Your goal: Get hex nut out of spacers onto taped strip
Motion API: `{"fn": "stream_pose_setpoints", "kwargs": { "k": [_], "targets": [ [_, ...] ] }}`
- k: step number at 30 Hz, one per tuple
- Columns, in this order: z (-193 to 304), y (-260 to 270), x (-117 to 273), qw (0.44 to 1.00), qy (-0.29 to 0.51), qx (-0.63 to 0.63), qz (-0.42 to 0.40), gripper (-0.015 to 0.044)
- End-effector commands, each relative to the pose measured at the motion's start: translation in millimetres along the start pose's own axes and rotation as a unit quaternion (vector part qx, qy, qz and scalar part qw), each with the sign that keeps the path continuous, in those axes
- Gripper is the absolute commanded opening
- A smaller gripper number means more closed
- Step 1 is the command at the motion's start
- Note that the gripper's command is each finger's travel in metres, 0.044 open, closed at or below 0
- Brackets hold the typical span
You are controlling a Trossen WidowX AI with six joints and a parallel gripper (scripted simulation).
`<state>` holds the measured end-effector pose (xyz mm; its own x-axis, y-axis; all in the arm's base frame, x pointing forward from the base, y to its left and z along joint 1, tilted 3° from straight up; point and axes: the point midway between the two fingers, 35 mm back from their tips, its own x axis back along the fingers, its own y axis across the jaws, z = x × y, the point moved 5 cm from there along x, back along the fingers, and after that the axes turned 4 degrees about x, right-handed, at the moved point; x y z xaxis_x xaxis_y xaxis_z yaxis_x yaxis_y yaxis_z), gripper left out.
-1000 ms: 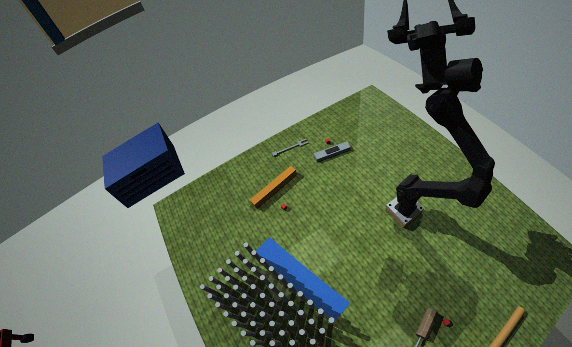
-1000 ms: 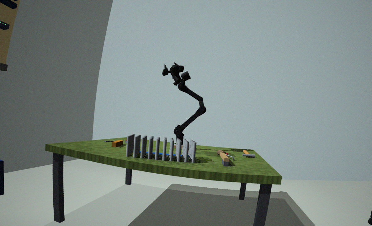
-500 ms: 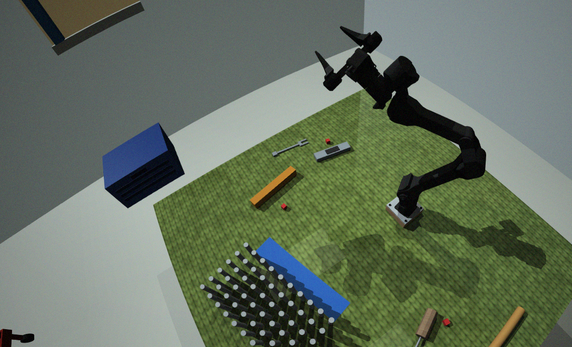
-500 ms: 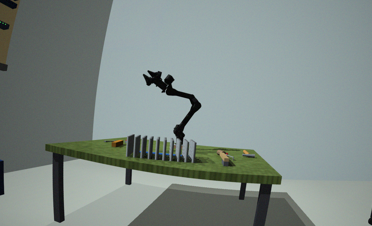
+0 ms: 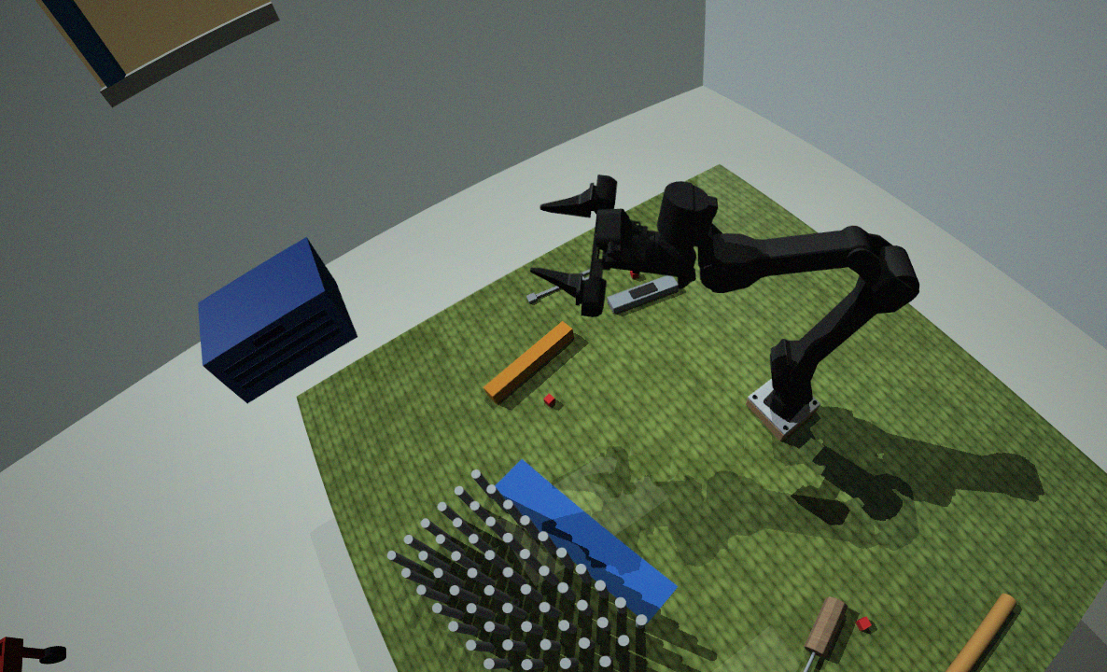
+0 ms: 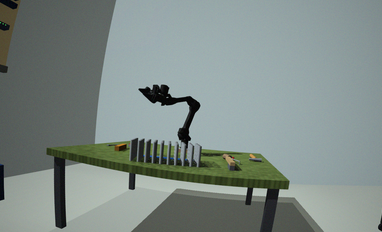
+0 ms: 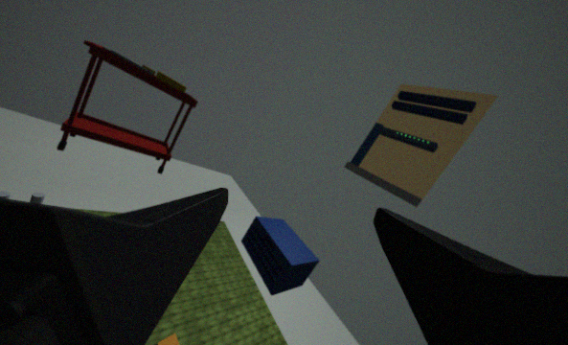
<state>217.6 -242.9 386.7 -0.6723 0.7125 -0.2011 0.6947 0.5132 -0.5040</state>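
Note:
My gripper (image 5: 537, 239) (image 7: 301, 205) is open and empty, high above the table's far left part, fingers pointing left. The standing spacers (image 5: 507, 572) (image 6: 168, 152) are upright grey rods in rows. The blue taped strip (image 5: 532, 480) (image 6: 163, 157) lies in front of them. The nut is not visible. A brown-handled tool (image 5: 826, 623) lies right of the field; in the exterior view its thin metal shaft (image 6: 237, 160) has a bent end. A slim grey tool (image 5: 534, 297) (image 6: 112, 144) lies at the far left, partly hidden by a finger in the top view.
An orange bar (image 5: 528, 362) (image 6: 120, 147), a grey block (image 5: 624, 301) and small red cubes (image 5: 549, 399) (image 5: 863, 623) lie on the green table top (image 5: 665, 375). A tan rod (image 5: 982, 632), a wooden piece with a grey end (image 6: 229, 162) and a grey cylinder (image 6: 255, 159) lie to the right.

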Motion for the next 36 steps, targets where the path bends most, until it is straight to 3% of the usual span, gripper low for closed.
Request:
{"fn": "stream_pose_setpoints", "kwargs": {
  "k": [1,9,18,36],
  "targets": [
    [23.2,62.4,-6.6,0.992,0.025,-0.065,-0.104,0.0440],
    [53.6,167.9,11.8,0.945,0.088,-0.164,-0.268,0.0440],
    [83.2,269.9,69.6,0.853,0.190,-0.240,-0.423,0.0440],
    [84.7,274.7,73.7,0.847,0.196,-0.243,-0.431,0.0440]
  ]
}}
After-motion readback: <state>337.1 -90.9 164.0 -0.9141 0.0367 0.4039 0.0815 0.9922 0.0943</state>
